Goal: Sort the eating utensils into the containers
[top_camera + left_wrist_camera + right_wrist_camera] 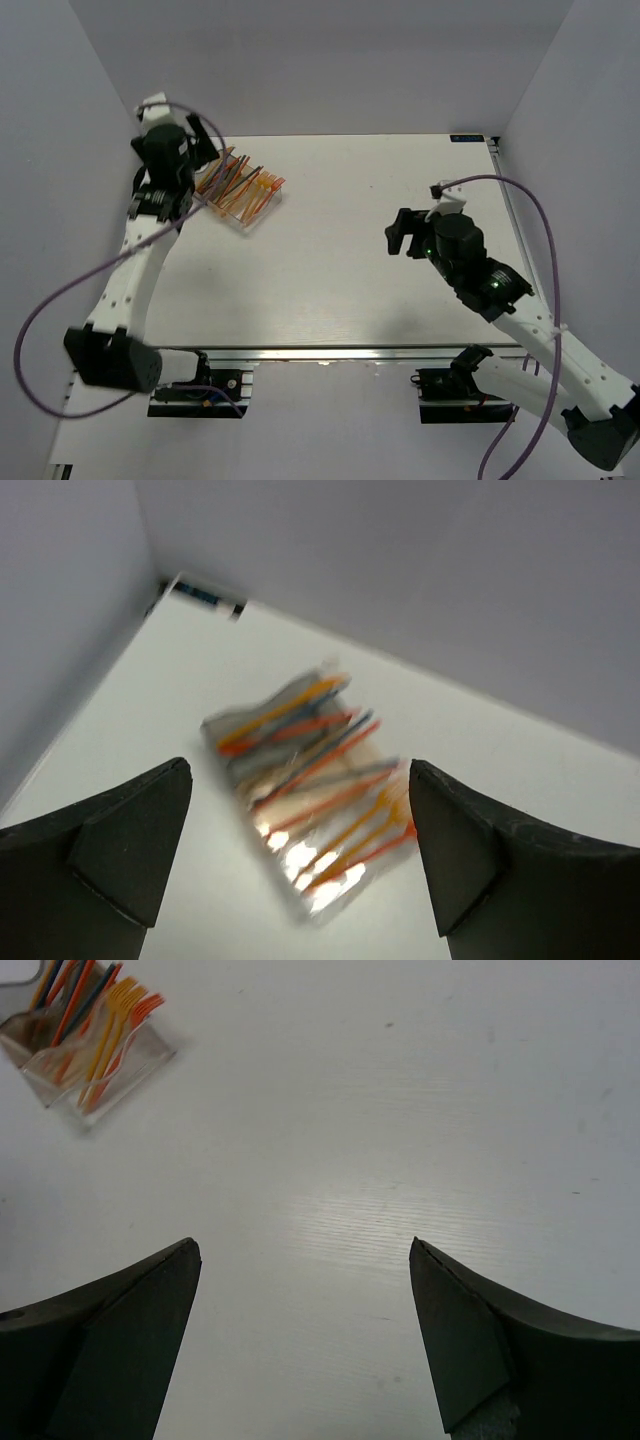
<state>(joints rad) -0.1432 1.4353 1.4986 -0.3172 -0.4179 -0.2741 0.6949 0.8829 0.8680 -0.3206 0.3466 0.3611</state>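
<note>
The left tool [205, 138] stands with its jaws spread wide and nothing between them. In its own wrist view the two dark fingers [120, 850] frame the view on either side of the left tool [298, 772], and below it lie the containers [322, 898], clear of both fingers. That view is blurred, so fine detail is lost. The containers [250, 218] are a joined row of small translucent bins sitting askew at the far left of the worktop [350, 260], just beside the left tool. The eating utensils [232, 183] lie slanted inside them, mostly orange and red-orange with a few dark blue-grey ones. The right tool [401, 233] is well apart from all this, over the right half of the worktop, its jaws also wide apart and gripping nothing. From the right wrist, the right tool [305, 1247] looks over bare white worktop [420, 1120], and the containers [112, 1098] show in the upper left corner. There the eating utensils [108, 1022] include yellow-orange forks in the nearest clear bin, and red and dark handles in the bins behind it.
</note>
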